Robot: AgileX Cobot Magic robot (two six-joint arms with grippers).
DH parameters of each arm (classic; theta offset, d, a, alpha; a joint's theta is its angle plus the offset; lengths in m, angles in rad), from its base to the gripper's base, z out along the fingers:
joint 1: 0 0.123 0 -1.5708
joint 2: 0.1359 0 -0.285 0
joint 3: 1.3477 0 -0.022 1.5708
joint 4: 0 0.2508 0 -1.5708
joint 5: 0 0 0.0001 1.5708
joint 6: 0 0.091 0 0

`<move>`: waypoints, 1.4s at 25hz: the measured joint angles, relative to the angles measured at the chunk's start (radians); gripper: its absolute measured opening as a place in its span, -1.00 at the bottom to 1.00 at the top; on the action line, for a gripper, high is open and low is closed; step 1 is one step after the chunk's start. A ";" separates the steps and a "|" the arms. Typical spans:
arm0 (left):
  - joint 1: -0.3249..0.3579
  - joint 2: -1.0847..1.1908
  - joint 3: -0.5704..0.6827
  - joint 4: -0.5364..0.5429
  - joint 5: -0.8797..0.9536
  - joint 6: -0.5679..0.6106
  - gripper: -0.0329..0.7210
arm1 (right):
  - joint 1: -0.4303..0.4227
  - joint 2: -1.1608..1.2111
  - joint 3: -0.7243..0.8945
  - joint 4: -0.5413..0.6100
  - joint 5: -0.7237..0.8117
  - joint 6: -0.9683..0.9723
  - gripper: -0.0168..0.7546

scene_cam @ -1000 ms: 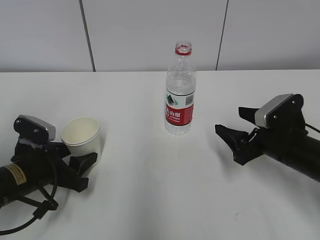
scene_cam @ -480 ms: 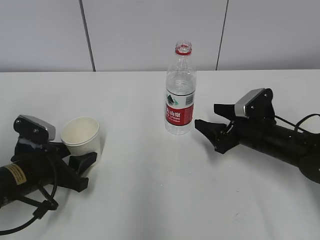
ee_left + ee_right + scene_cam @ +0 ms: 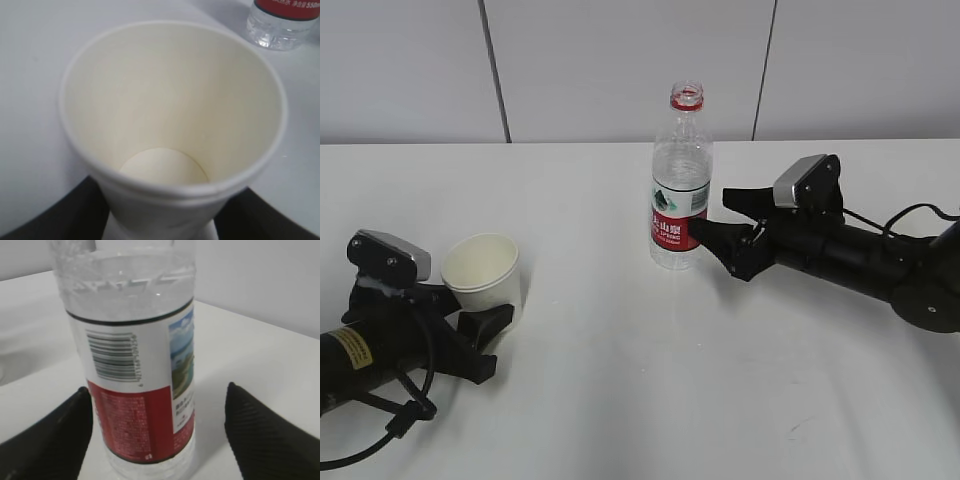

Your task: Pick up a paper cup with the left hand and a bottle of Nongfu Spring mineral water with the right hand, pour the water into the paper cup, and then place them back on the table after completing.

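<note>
Your right hand (image 3: 712, 222) has slid leftward to the bottle (image 3: 680, 180) since the earlier frames; nothing on the left has changed.

Nearest you, the left hand (image 3: 475, 330) sits low on the table (image 3: 620, 400) with the empty paper cup (image 3: 482, 274) between its fingers (whether they actually press the wall, you cannot tell). Farther back, the uncapped bottle stands upright, water (image 3: 125, 290) reaching above its label. Your right hand's jaws are spread wide, one finger (image 3: 50, 435) on each side of the label, neither touching.
</note>
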 joint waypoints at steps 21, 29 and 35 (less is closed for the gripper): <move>0.000 0.000 0.000 -0.011 0.000 0.000 0.10 | 0.078 0.076 -0.166 -0.004 0.085 0.053 0.77; 0.000 0.000 0.000 -0.012 0.000 0.000 0.10 | 0.078 0.082 -0.175 -0.004 0.059 0.060 0.50; 0.000 -0.012 0.000 -0.013 0.004 0.000 0.10 | 0.078 0.085 -0.175 -0.004 0.046 0.060 0.35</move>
